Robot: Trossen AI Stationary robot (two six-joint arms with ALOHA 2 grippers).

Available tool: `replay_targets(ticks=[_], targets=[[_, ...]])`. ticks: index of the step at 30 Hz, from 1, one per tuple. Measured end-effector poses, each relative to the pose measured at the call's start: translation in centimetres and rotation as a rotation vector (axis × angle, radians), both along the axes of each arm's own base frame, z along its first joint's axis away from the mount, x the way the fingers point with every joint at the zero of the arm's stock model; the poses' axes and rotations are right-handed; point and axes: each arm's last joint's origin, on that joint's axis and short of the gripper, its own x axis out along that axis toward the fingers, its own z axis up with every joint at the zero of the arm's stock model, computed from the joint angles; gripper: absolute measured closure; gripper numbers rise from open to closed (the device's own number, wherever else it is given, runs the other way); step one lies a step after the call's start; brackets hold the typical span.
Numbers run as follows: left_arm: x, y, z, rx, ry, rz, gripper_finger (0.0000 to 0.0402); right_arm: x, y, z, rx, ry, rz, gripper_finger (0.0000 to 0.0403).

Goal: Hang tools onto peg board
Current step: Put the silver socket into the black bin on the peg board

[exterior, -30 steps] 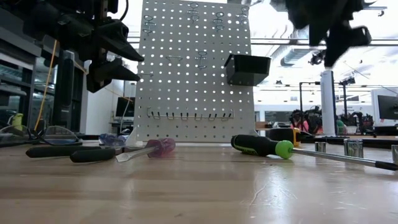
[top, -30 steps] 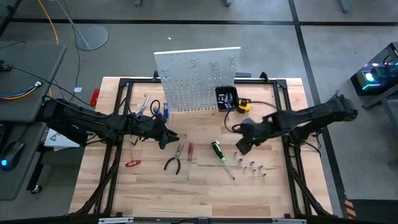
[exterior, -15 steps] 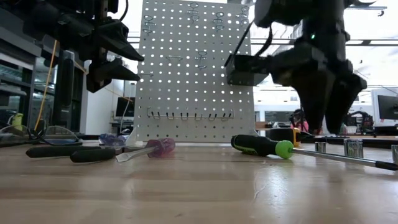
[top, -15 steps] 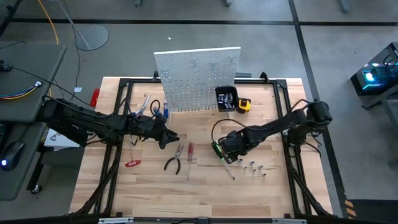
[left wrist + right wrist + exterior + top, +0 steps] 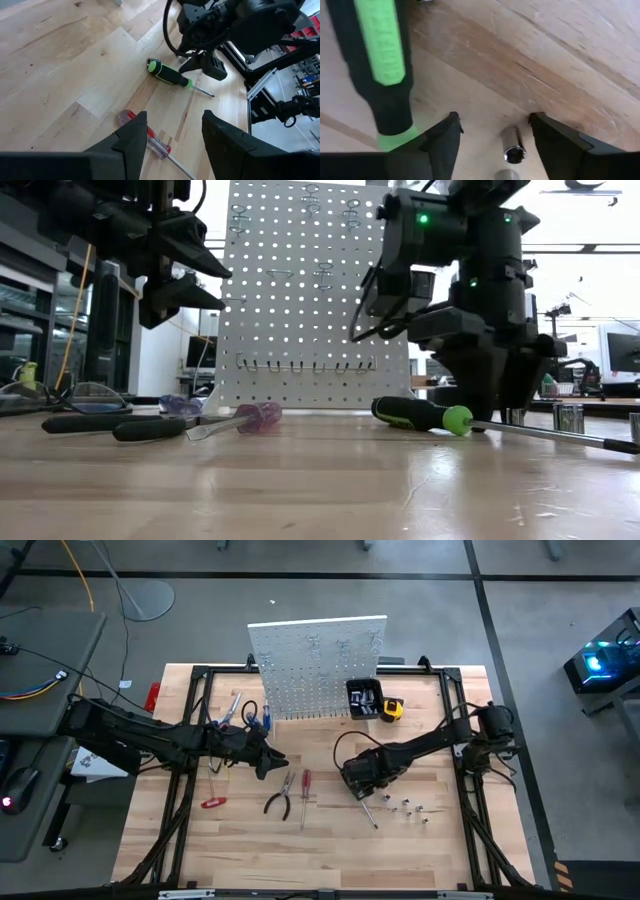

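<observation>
R gripper (image 5: 358, 783) sits low over the wood-plank table (image 5: 440, 840), jaws apart w/ a socket between, just beside the green-black screwdriver (image 5: 422, 414): ribbed rubbery handle, thin steel shaft. A shiny socket (image 5: 512, 145) lies by its fingers. L gripper (image 5: 268, 759) hovers near the red screwdriver (image 5: 306, 783) & dark pliers (image 5: 279, 802), jaws apart, empty. White perforated peg board (image 5: 315, 665) stands upright at the table's far edge.

Screwdrivers, one peg board (image 5: 318, 665)
</observation>
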Motion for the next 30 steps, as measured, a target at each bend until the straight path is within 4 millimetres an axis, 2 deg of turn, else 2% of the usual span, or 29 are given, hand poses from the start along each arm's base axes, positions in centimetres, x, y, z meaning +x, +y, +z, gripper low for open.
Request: replay_targets(ticks=[8,20,22,24,25,27,30], targets=[[0.0,0.0,0.0,-0.006,0.001,0.002,0.0229,-0.9,0.4,0.3,-0.005,0.057,0.056,0.0262],[0.0,0.0,0.0,0.001,0.001,-0.002,0.0229,-0.7,0.5,0.3,0.008,0.034,0.090,0.0279],[0.0,0.0,0.0,0.001,0.001,-0.002,0.0229,-0.7,0.5,0.3,0.007,0.033,0.104,0.0304],[0.0,0.0,0.0,0.001,0.001,-0.002,0.0229,-0.7,0.5,0.3,0.010,0.033,0.111,0.0347],[0.0,0.0,0.0,0.001,0.001,-0.002,0.0229,-0.8,0.5,0.4,0.015,0.028,0.121,0.0368],[0.0,0.0,0.0,0.001,0.001,-0.002,0.0229,-0.9,0.7,1.0,0.020,0.007,0.149,0.0374],[0.0,0.0,0.0,0.001,0.002,-0.002,0.0229,-1.7,0.7,3.6,0.031,-0.028,0.163,0.0371]])
